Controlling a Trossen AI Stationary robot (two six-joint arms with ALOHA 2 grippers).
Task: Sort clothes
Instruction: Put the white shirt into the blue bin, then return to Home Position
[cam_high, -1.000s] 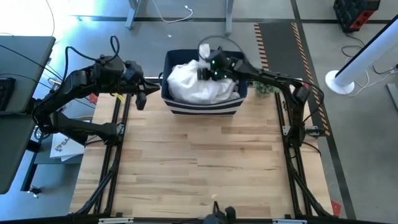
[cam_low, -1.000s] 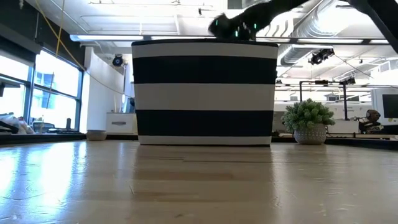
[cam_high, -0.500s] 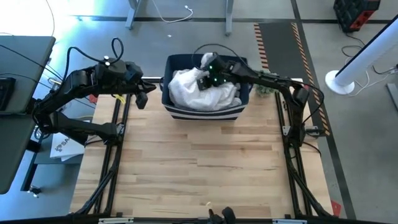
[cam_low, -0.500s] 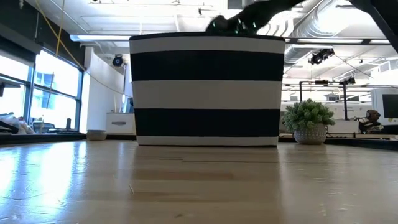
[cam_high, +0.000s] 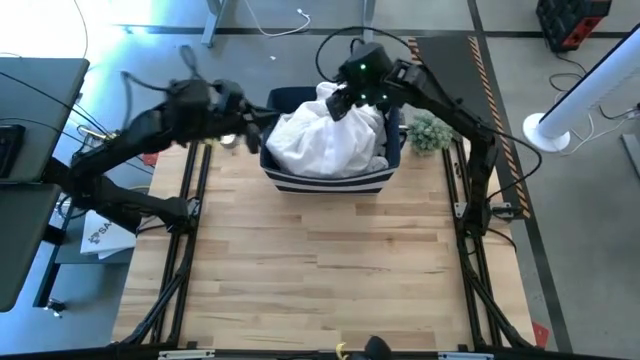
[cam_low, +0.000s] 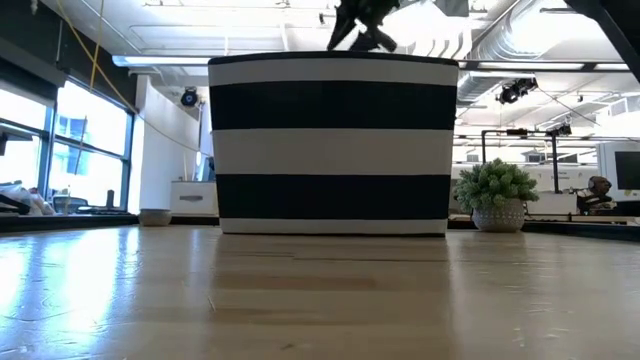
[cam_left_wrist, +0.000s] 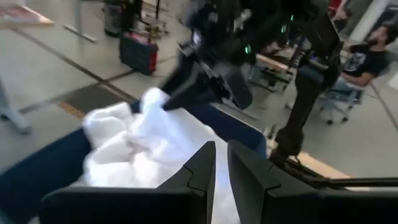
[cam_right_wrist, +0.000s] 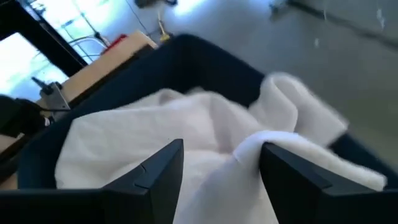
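Bin (cam_high: 330, 180), navy with white stripes, stands at the far edge of the tabletop (cam_high: 320, 270), heaped with white clothes (cam_high: 325, 140). The right gripper (cam_high: 342, 104) hangs over the bin's far side, its jaws standing apart with a raised fold of white fabric between them; whether they pinch that fold I cannot tell. The left gripper (cam_high: 262, 124) is at the bin's left rim, jaws nearly closed and holding nothing that shows.

To do this step well, I judge the right jaws should close on one garment only, at a raised fold, then lift straight up until the cloth clears the bin's rim before carrying it out over the bare tabletop in front of the bin. The left arm should keep off the pile so it does not drag a second piece along.

Count: one bin; one potted plant (cam_high: 430, 130) just right of the bin; white garments bunched together, at least two, the exact number hidden. No dark garment shows.
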